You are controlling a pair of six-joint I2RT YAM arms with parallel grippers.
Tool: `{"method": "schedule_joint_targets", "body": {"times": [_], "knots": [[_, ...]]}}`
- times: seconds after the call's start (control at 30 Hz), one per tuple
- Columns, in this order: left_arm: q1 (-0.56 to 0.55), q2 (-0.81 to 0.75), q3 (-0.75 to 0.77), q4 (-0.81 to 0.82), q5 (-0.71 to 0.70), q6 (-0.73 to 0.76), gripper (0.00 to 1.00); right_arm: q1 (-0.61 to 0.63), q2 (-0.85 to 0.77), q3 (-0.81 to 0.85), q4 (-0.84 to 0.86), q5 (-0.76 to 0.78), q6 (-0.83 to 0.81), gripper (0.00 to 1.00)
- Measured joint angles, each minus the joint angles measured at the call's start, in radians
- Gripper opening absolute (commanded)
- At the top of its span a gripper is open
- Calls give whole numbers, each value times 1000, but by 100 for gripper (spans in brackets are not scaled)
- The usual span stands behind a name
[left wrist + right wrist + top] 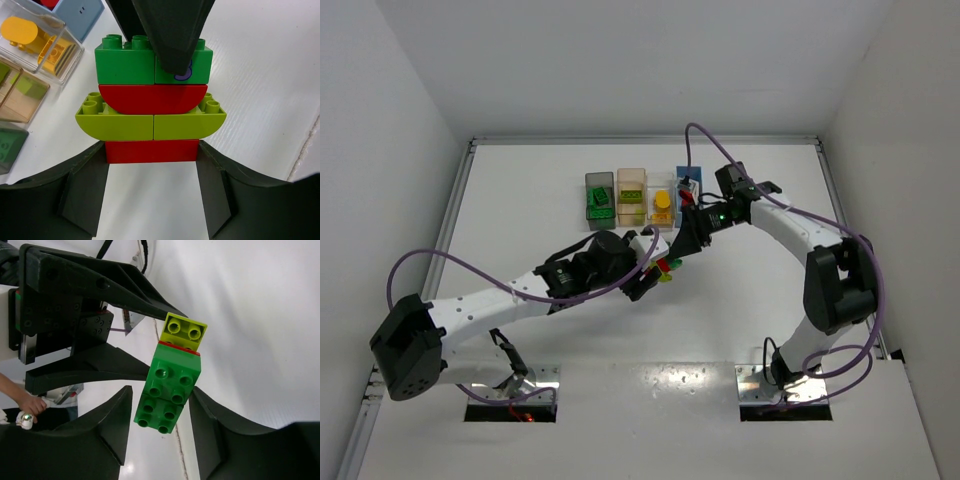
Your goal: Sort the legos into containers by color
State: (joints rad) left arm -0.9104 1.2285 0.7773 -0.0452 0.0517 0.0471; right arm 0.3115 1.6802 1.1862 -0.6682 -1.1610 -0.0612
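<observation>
A stack of legos (665,268) hangs between the two grippers, just in front of the containers. From the top it runs green bricks (125,65), a curved red one (150,98), lime green curved ones (150,125) and a red brick (150,155). My left gripper (152,152) is shut on that bottom red brick. My right gripper (161,405) straddles the green bricks (170,390). Its right finger touches them, while a thin gap shows at the left finger. The lime green (185,330) end points away from it.
Four bins stand in a row behind the stack: dark grey (599,197) holding green, tan (631,190) holding lime green, clear (662,200) holding yellow pieces, and blue (688,185). The two arms meet near the bins.
</observation>
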Motion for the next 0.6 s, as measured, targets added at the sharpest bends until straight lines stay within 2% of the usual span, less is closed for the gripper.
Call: {"method": "schedule_joint_targets", "body": {"times": [0.1,0.13,0.2,0.23,0.27,0.6], "knots": [[0,2,0,2,0,1,47,0,0,0,0,16,-3,37],[0,2,0,0,0,1,46,0,0,0,0,19,-2,27],[0,2,0,-13,-3,0,46,-2,0,0,2,31,-5,16],[0,2,0,-13,-4,-3,46,-2,0,0,1,32,-5,5],[0,2,0,-14,-4,-3,46,-2,0,0,2,32,-7,2],[0,2,0,2,-26,-6,43,-42,-5,19,1,32,-15,0]]}}
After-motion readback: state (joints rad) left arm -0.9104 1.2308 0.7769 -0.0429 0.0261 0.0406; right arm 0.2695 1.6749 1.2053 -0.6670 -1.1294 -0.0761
